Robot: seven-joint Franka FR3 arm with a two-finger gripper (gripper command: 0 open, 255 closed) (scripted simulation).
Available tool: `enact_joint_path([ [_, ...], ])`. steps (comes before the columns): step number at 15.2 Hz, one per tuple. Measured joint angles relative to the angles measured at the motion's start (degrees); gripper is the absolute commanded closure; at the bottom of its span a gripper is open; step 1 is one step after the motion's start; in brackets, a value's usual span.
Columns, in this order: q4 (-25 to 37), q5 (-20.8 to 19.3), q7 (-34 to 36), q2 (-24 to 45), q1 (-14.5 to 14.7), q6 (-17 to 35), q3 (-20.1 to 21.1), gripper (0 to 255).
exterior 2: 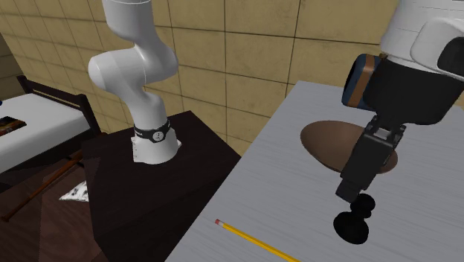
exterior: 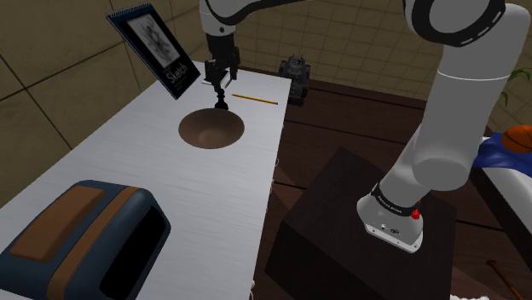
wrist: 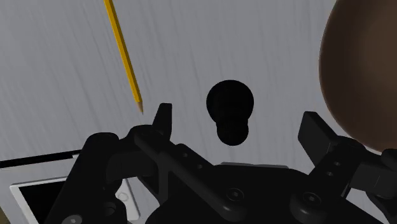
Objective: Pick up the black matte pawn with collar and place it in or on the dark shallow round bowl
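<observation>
A black pawn (exterior: 221,106) stands upright on the grey table (exterior: 128,162), just beyond the far rim of the brown shallow round bowl (exterior: 211,130). My gripper (exterior: 222,89) hangs directly over the pawn. In the wrist view the pawn (wrist: 230,105) sits between my gripper's (wrist: 238,122) two fingers, which stand wide apart and touch nothing. The bowl (wrist: 364,70) lies close beside one finger. In the second exterior view the gripper (exterior 2: 357,195) reaches down to the head of the pawn (exterior 2: 352,225), with the bowl (exterior 2: 327,141) behind it.
A yellow pencil (exterior: 254,100) lies on the table near the pawn. A sketch book (exterior: 153,47) leans at the table's far end. A small dark toy robot (exterior: 295,78) stands beyond the table's edge. A blue and brown box-like thing (exterior: 81,243) occupies the near end.
</observation>
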Motion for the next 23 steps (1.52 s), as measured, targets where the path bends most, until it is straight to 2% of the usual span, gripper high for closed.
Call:
enact_joint_path([
  [2, 4.32, -0.91, -0.24, 3.52, 0.58, -0.59, 0.04, 0],
  [9, 0.63, -1.34, -0.12, 4.42, 0.43, 4.09, -0.10, 0],
  [15, 0.36, -1.41, -0.06, 4.69, 0.44, 4.65, -0.13, 0],
  [16, 0.36, -1.41, -0.06, 4.69, 0.44, 4.66, -0.13, 255],
  [23, 0.42, -1.39, -0.12, 4.53, 0.42, 4.69, -0.11, 255],
])
